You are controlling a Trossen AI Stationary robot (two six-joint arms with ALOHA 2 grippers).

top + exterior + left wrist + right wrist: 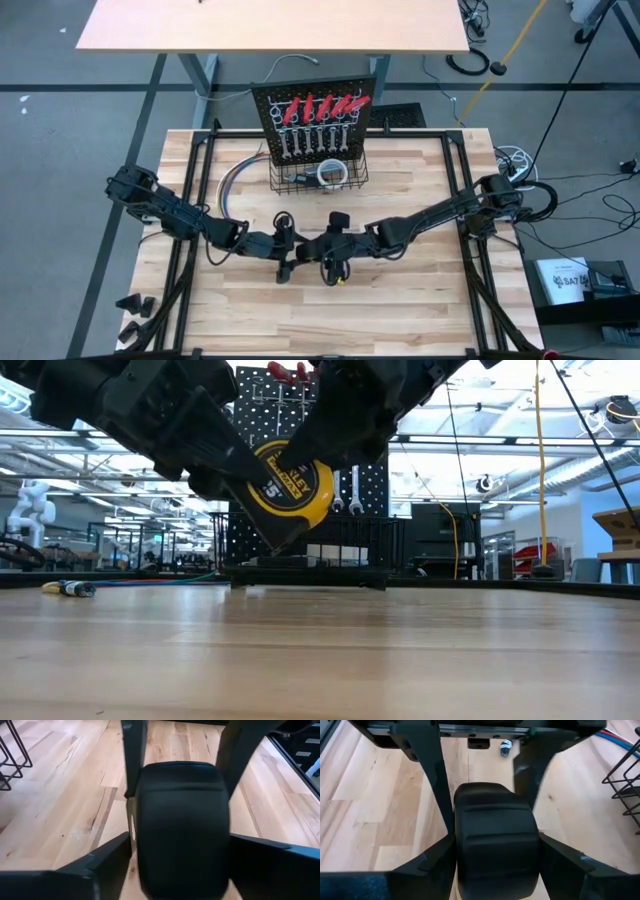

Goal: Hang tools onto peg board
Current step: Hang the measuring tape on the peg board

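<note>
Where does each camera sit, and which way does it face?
High: above the table, facing straight down; left arm, right arm.
Low: table-top height, facing the peg board; both arms overhead.
Left wrist: on left arm, facing the tape measure; left gripper.
Right wrist: on right arm; right gripper clamps the tape measure.
Shared: both wrist views and low see the tape measure.

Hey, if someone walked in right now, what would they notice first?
The yellow tape measure, held above mid-table between the left gripper and right gripper, both around it. Behind it stands the peg board, with red-handled tools above silver wrenches.
</note>
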